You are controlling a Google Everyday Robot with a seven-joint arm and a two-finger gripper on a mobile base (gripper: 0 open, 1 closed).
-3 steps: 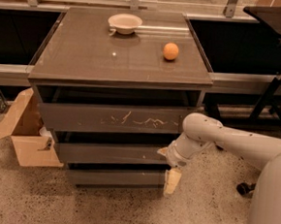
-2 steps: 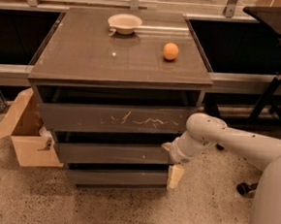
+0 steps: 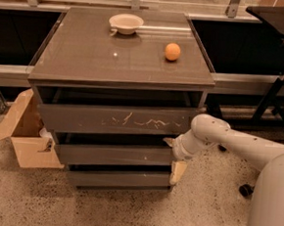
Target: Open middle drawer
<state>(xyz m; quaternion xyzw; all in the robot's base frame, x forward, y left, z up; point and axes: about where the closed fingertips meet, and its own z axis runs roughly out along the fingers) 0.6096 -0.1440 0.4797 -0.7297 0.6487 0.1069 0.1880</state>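
The middle drawer (image 3: 111,155) is the plain dark grey-brown front below the scratched top drawer front (image 3: 114,118). It stands out a little beyond the narrower bottom front (image 3: 117,178), with a dark gap above it. My gripper (image 3: 176,158) is at the right end of the middle drawer front, against its edge. The white arm (image 3: 228,141) reaches in from the right.
On the cabinet top (image 3: 87,56) are a white bowl (image 3: 126,23) and an orange (image 3: 172,51). An open cardboard box (image 3: 25,135) sits on the floor to the left of the cabinet. A black stand's legs (image 3: 276,96) are at the right.
My arm's elbow has shifted slightly to the right; the gripper stays at the drawer's right end. The drawer front has not visibly moved.
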